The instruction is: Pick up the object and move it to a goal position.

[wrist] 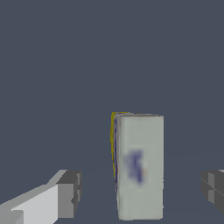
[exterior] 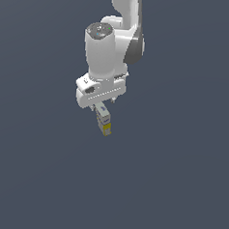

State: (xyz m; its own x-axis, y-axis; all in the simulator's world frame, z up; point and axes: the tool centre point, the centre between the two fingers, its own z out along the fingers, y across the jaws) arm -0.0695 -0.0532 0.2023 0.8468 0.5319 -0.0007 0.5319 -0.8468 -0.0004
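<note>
The object is a small pale oblong box with a yellow end and blue marks, sitting just under the white hand in the exterior view, yellow end farthest from the hand. My gripper is directly over it. In the wrist view the object lies between the two dark fingertips, with a clear gap on each side. The gripper is open and straddles the box without touching it.
A plain dark grey-blue surface fills both views. The white arm rises above the hand toward the top of the exterior view. No other objects show.
</note>
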